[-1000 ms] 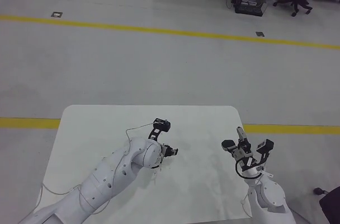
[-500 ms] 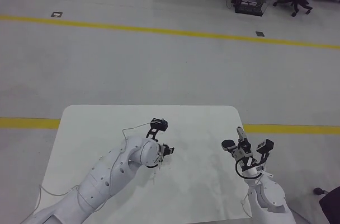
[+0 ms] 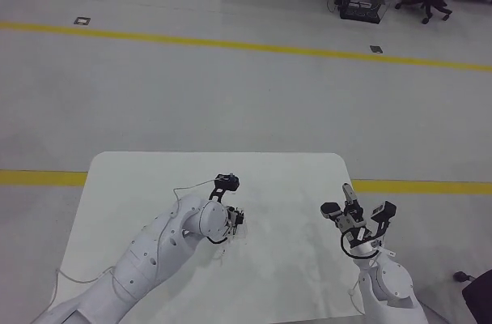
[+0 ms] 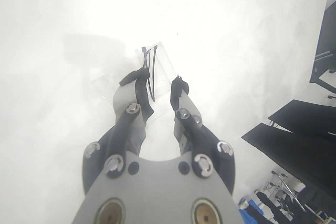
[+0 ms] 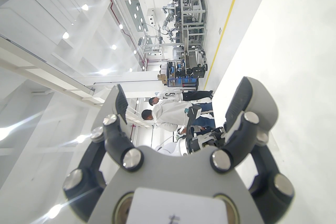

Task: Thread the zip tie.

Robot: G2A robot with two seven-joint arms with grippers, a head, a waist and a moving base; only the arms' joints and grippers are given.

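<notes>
— How does the left pincer (image 4: 160, 77) stand?
— Spread open, low over the white table (image 3: 133, 211). Black zip ties (image 4: 147, 57) lie on a clear sleeve (image 4: 164, 62) just past its tips.
— And the right pincer (image 5: 182, 91)?
— Open too, raised by the table's right edge. Grey floor (image 3: 230, 97) with yellow lines (image 3: 230, 44) lies around.

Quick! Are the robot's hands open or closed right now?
Left gripper: open, straddling the black zip ties, not clamped.
Right gripper: open, holding nothing.
</notes>
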